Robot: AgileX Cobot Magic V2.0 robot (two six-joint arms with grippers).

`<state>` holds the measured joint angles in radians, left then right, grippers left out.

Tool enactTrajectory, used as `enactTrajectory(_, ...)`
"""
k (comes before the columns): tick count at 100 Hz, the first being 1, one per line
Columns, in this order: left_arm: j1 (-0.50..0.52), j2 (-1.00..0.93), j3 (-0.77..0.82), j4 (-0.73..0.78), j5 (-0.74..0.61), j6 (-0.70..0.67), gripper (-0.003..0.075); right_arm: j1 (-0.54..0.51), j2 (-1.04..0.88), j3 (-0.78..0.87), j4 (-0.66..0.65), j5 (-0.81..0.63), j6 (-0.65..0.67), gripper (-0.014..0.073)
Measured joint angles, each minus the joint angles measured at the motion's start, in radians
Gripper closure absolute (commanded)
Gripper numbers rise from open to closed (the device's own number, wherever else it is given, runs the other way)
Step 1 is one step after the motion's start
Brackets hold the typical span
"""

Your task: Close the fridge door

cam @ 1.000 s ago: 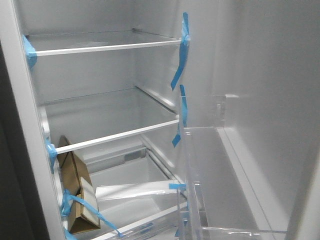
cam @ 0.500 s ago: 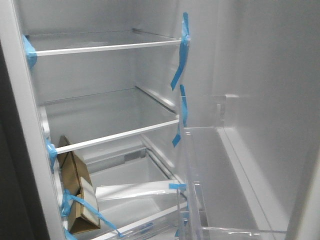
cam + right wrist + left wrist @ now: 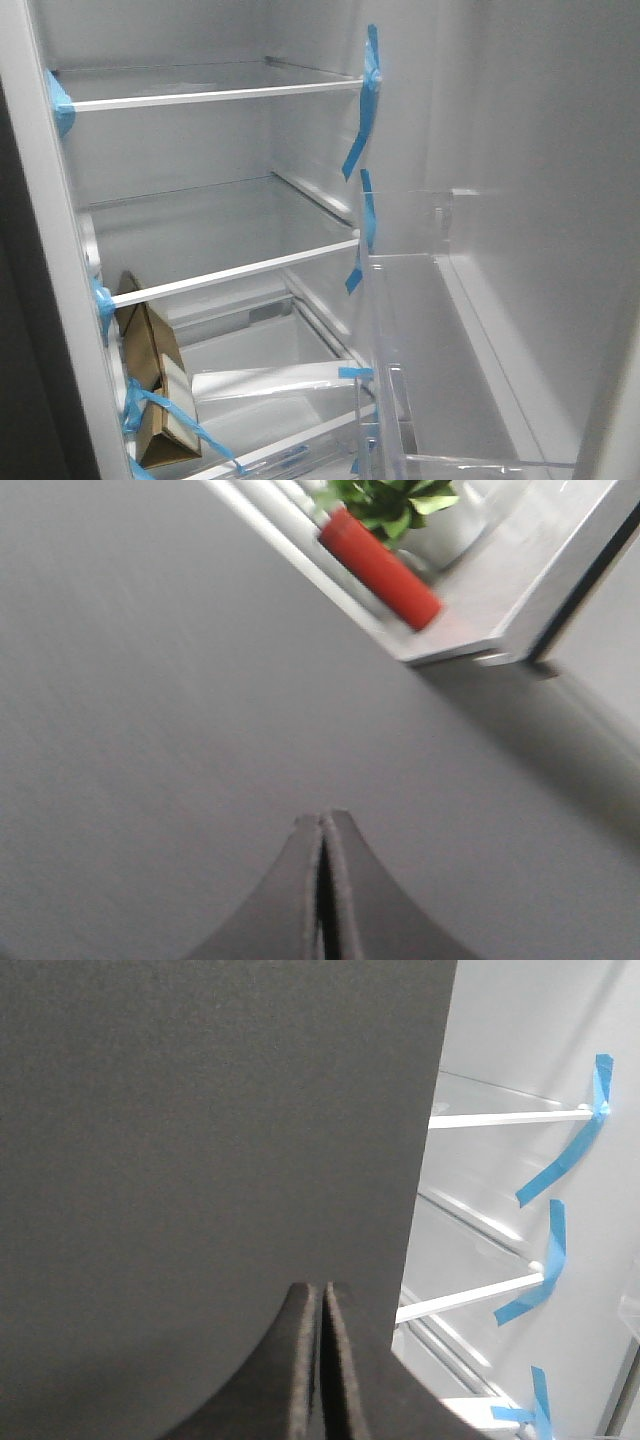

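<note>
The fridge stood wide open in the front view, the door swung out at about three o'clock, its white lining and a clear bin facing me. Shelves taped in blue ran across the middle, and a brown carton sat low at seven o'clock.

The right gripper had its fingers pressed together, holding nothing, and was aimed at a flat dark grey face that I took to be the door's outer side; whether the tips touched it I could not tell. The left gripper was likewise closed and empty, before a dark panel beside the open compartment.

To my mind the push fell to the right arm: closed fingers laid flat against the grey face, well out from the hinge, pressing steadily along the door's arc. The left arm needed to stay clear of the closing gap
</note>
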<state>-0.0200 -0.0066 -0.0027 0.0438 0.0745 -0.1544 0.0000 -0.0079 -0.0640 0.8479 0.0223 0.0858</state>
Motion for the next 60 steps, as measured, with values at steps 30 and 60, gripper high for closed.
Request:
enactTrajectory(30, 0.0, 0.0, 0.0, 0.0, 0.0, 0.0, 0.074, 0.0, 0.088, -0.073, 0.353, 0.06, 0.004, 0.0665)
enactTrajectory(60, 0.0, 0.0, 0.0, 0.0, 0.0, 0.0, 0.074, -0.002, 0.203, -0.178, 0.443, 0.172, 0.005, 0.0665)
